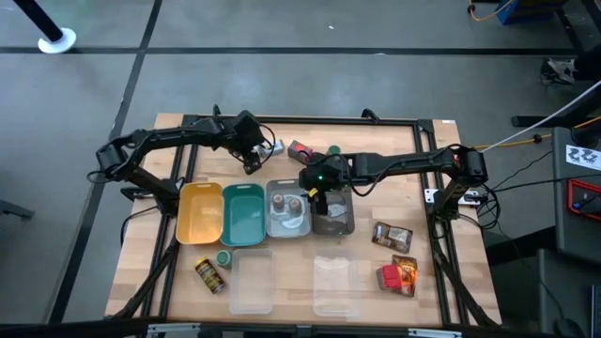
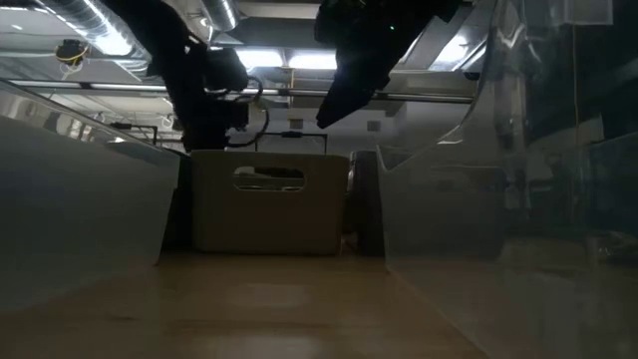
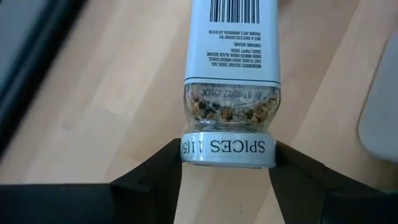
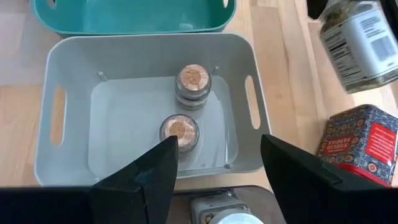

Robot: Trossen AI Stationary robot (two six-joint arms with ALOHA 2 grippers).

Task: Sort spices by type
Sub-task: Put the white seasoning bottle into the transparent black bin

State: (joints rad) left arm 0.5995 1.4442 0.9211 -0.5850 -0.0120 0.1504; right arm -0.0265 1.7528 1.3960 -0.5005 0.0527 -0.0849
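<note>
left claw: left gripper (image 3: 227,163) clenched on the white cap of a spice jar (image 3: 231,74); in the high view it (image 1: 255,148) sits upper centre-left, above the trays.
jar: white-capped, white-labelled, held up off the wood; seeds show through the glass near the cap.
jar axis: runs straight away from the claw, cap toward the fingers (image 3: 158,171), base farthest off; the pinch is across the cap, one finger on each side.
right claw: right gripper (image 4: 217,163) released, nothing between its fingers; it hovers over the grey tray (image 4: 74,68), centre of the high view (image 1: 319,192).
grey tray: holds two brown-capped jars (image 4: 186,106), upright, close together.
nearer arm: the left, already on the jar; the right is well apart from it.
trays from jar: yellow tray (image 1: 200,214), teal tray (image 1: 244,216) and grey tray all lie below the jar in the high view.
next move, as judged: release the jar.
</note>
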